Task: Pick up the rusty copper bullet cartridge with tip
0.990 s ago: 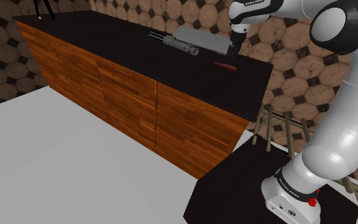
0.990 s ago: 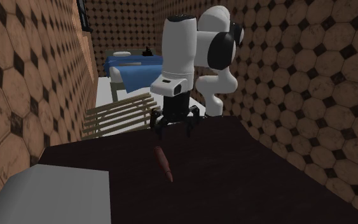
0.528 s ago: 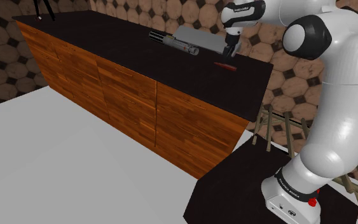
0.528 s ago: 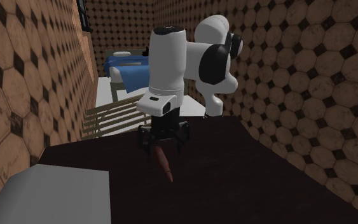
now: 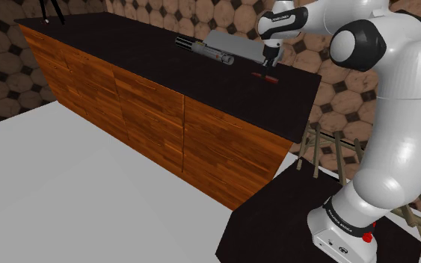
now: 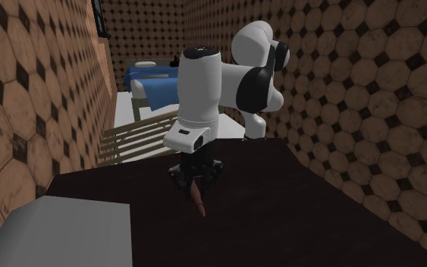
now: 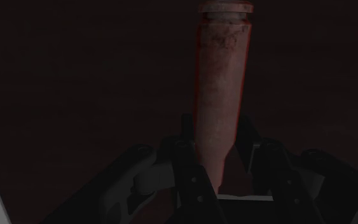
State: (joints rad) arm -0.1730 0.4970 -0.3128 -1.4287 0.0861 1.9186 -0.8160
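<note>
Lying cartridge: the rust-brown, copper-toned bullet cartridge with a tapered tip (image 5: 265, 77) (image 6: 198, 199) (image 7: 220, 95) lies flat on the table, near the end closest to the robot's stand.
Table: a long table with a dark, near-black top (image 5: 126, 52) (image 6: 302, 205) and an orange-brown wood-panelled front.
Tool: the all-black two-finger tool (image 5: 268, 68) (image 6: 195, 182) (image 7: 217, 122) points down at the table top, low over one end of the cartridge.
Tool state: its fingers (image 7: 188, 137) are spread, one on each side of the cartridge body. They sit close against its sides, but the dim wrist view does not show whether they press it.
Cartridge relative to tool: one end sits between the fingers. The rest reaches out past the fingertips along the table, and in the wrist view it ends in a rimmed base.
Arm: the white arm with dark joints (image 5: 403, 112) (image 6: 200, 83) rises from the stand and bends over the table.
Neighbours: a flat grey block (image 5: 235, 46) lies just beyond the tool, and a slim dark rod (image 5: 198, 47) lies beside it.
</note>
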